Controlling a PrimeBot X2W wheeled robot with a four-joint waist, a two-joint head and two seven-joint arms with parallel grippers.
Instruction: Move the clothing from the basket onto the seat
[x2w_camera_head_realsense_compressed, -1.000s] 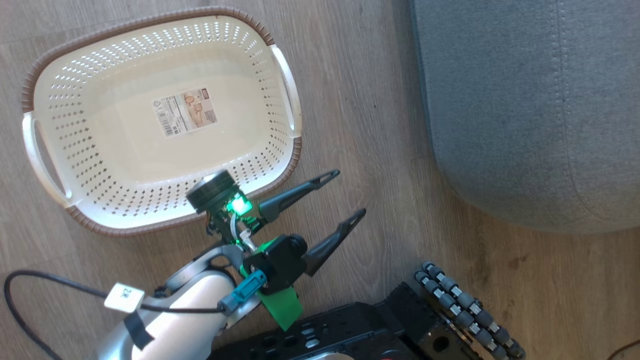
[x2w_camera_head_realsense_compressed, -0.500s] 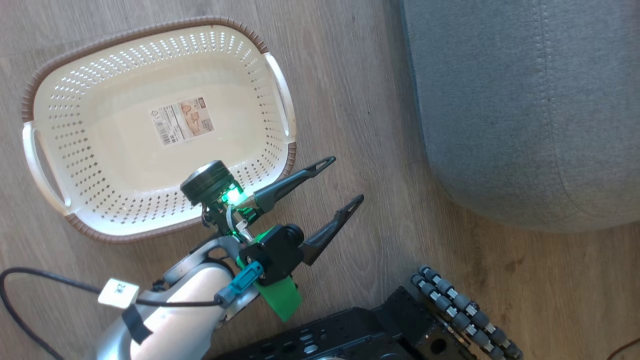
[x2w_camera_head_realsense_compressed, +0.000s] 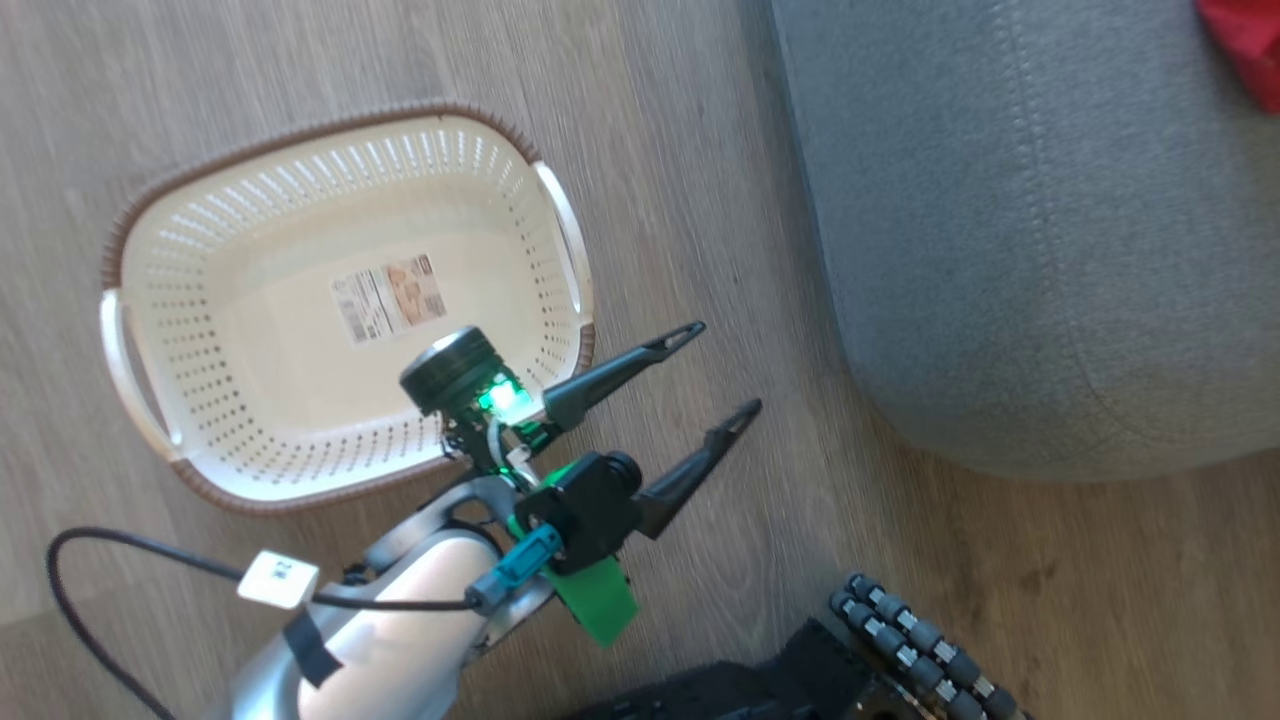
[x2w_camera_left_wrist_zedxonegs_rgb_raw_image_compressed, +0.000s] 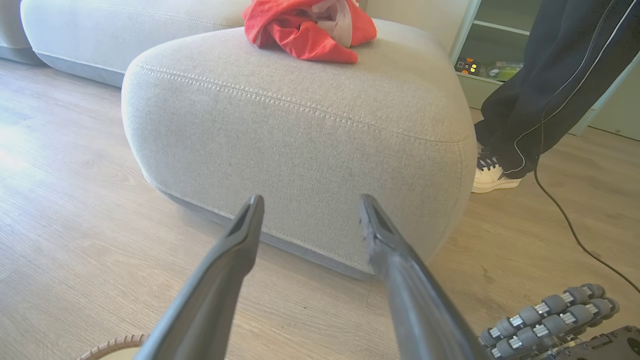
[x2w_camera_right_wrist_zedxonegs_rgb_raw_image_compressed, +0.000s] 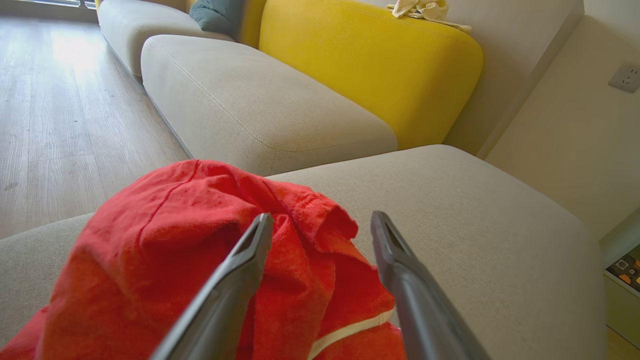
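Open floor between basket and seat; person's leg beside seat.

I get bright daylight in every view. Glare bleaches the floor at the upper left of the right wrist view. The head view is smeared by motion blur, which softens the holes in the basket. Both wrist views bow at their edges.

Domestic living room. Evidence: wood-plank floor, grey sectional sofa with yellow backrest, wall socket, laundry basket on the floor, shelf unit beside the sofa.
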